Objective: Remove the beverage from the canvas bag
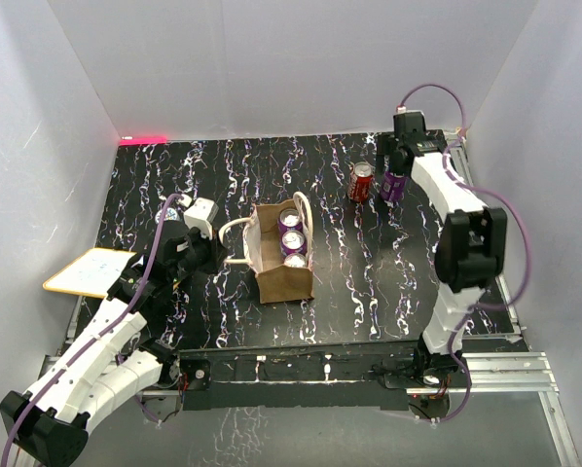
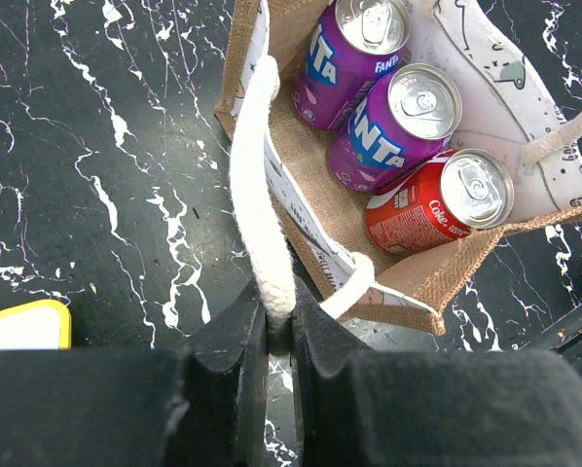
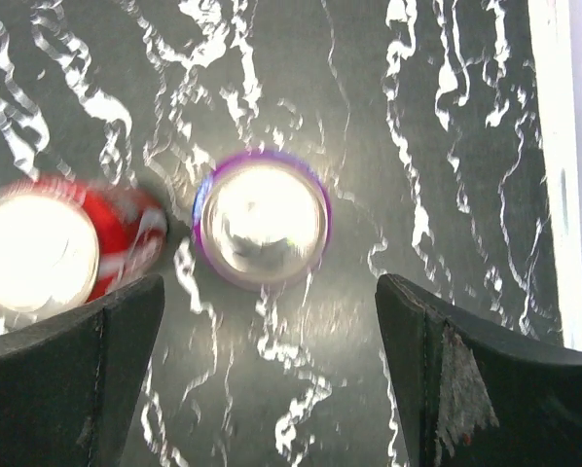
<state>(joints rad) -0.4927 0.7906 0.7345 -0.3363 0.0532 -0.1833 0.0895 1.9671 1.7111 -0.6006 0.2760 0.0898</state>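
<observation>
Left gripper (image 2: 279,336) clamped on cream handle (image 2: 252,185); canvas bag (image 2: 437,282) just ahead of its fingers. Hold light and sideways so bag mouth gapes and bag sits upright.

Right gripper (image 3: 272,292) spread wide, holding nothing. Purple can (image 3: 262,216) centred beneath, red can (image 3: 48,248) by its left finger, both outside bag. Judged best: rise straight, clip neither.

Inside bag: two Fanta cans (image 2: 383,136), purple, "Fanta" legible. Coke can (image 2: 432,209), red, "Coke" legible, smaller script unreadable.

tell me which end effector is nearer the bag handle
Left. The left end effector is shut on the handle; the right end effector hovers open over a purple can, far behind the bag.
</observation>
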